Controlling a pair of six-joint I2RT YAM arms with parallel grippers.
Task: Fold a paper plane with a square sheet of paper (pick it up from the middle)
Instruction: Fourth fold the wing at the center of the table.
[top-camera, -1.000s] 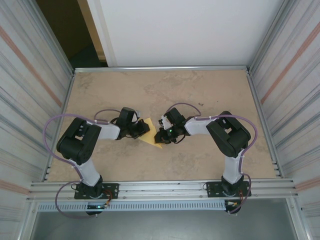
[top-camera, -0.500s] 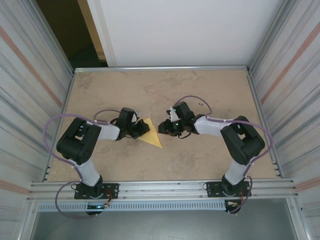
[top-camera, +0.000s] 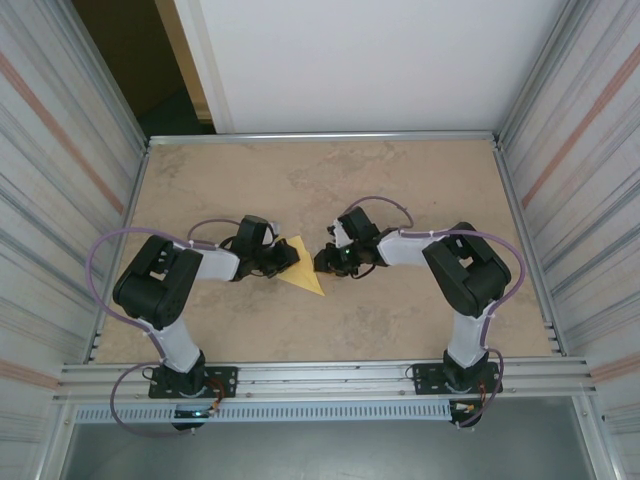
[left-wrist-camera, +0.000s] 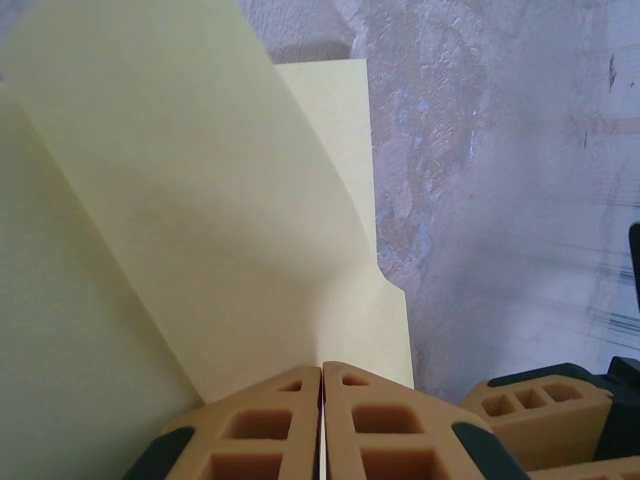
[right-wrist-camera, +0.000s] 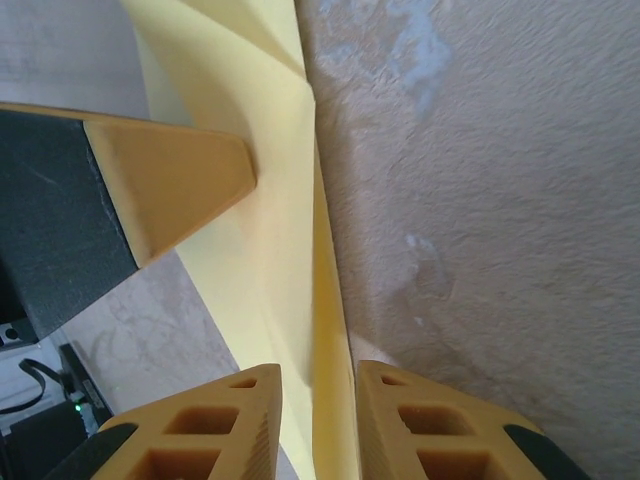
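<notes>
Top external: sheet of paper (top-camera: 304, 268), pale yellow, folded to a pointed triangle, lies mid-surface (top-camera: 400, 320) between the two tools, with one point toward the near edge. Left tool (top-camera: 284, 258) is at its left side and right tool (top-camera: 326, 262) at its right side. Both arms are low and reach inward.

Left wrist: left tool's fingers (left-wrist-camera: 270, 440) are pressed together with no gap, clamped on the sheet. One flap curls up from the pinch, and a flatter layer lies behind it. An orange finger of the right tool sits at lower right, just beside.

Right wrist: right tool's jaws are narrow with a small gap, and the sheet's folded edge runs through that gap. Cannot tell whether it is pinched or loose. Left tool's finger (right-wrist-camera: 170, 185) sits over the sheet further up. Mottled beige surface lies right of the fold.
</notes>
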